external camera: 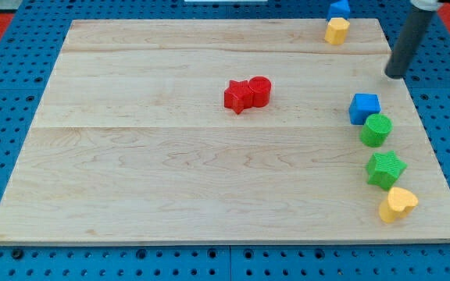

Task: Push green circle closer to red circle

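Note:
The green circle (376,129) stands near the board's right edge, just below and touching a blue cube (364,108). The red circle (260,91) sits near the board's middle, touching a red star (238,96) on its left. My tip (396,76) is at the upper right, above and slightly right of the blue cube, apart from it and well right of the red circle.
A green star (385,169) and a yellow heart (398,204) lie below the green circle along the right edge. A yellow block (336,30) and a blue block (338,8) sit at the top edge. The wooden board (170,172) rests on a blue pegboard.

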Available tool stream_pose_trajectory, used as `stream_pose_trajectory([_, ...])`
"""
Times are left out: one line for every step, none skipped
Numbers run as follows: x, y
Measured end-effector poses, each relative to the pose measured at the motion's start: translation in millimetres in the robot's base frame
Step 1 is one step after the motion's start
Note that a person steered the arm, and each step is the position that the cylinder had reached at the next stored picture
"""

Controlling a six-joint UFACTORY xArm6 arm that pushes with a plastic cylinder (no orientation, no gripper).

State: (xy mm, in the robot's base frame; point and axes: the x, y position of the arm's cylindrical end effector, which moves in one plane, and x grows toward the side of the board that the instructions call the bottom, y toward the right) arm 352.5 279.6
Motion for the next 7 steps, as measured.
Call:
stream_pose_trajectory([56,2])
stream_pose_trajectory([103,13])
stream_pose_trajectory([113,-8])
stream_pose_trajectory([107,-74])
stream_pose_trajectory([98,-118])
stream_pose_trajectory([98,-151])
stream_pose_trajectory([106,-184])
